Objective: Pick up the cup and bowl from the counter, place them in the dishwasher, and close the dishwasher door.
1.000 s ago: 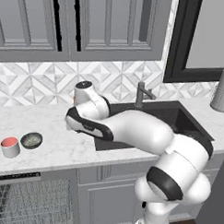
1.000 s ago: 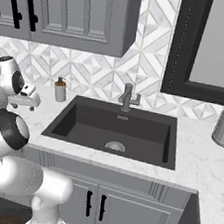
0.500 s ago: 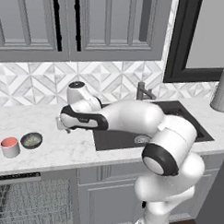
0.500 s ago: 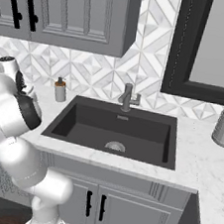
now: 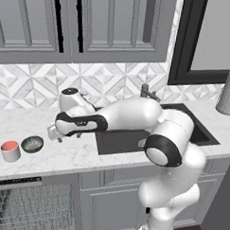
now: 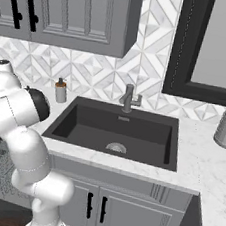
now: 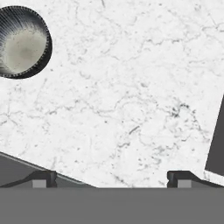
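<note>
The fingers (image 5: 56, 133) are wide open and hold nothing, above the desk (image 5: 72, 155) beside the sink (image 5: 130, 139). The bowl (image 5: 32, 144) and cup (image 5: 10, 150) sit side by side near the desk's front edge, above the dishwasher (image 5: 32, 208).

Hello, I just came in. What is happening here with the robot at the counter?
The robot arm reaches over the counter with its gripper open and holding nothing. The bowl and the cup sit side by side on the marble, untouched, left of the sink. Below them the dishwasher shows its wire racks.
</note>
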### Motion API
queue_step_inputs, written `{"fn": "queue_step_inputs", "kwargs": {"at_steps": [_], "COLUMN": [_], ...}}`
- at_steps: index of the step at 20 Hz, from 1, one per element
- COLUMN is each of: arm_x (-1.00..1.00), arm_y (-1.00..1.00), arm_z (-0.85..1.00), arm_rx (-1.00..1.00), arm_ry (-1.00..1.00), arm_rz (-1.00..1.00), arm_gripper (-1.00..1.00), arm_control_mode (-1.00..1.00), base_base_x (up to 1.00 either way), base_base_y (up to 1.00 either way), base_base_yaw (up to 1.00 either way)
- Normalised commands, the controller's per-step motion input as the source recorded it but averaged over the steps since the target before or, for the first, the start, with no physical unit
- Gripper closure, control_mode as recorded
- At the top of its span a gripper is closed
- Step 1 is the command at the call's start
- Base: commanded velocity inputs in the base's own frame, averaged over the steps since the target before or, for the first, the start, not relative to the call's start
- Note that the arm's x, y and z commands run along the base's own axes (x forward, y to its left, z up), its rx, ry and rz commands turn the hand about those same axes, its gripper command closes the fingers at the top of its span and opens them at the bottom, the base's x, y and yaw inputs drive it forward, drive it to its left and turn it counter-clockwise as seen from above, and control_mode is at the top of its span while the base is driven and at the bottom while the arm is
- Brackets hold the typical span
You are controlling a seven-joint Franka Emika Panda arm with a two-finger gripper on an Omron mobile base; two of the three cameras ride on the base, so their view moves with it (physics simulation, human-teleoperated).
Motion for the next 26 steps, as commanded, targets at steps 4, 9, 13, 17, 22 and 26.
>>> {"fn": "queue_step_inputs", "kwargs": {"at_steps": [4,9,13,17,22,26], "arm_x": [0.29,0.19,0.26,0.03,0.00,0.01], "arm_y": [0.75,0.76,0.56,0.25,0.10,0.02], "arm_z": [-0.06,0.00,0.00,0.00,-0.22,-0.58], "arm_rx": [0.00,0.00,0.00,0.00,0.00,0.00], "arm_ry": [0.11,0.17,0.06,0.00,-0.01,0.00], "arm_rz": [0.06,0.01,0.00,0.00,0.00,0.00], "arm_gripper": [-1.00,-1.00,-1.00,-1.00,-1.00,-1.00], "arm_control_mode": [-1.00,-1.00,-1.00,-1.00,-1.00,-1.00], "base_base_x": [0.00,0.00,0.00,0.00,0.00,0.00], "base_base_y": [0.00,0.00,0.00,0.00,0.00,0.00], "base_base_yaw": [0.00,0.00,0.00,0.00,0.00,0.00]}}
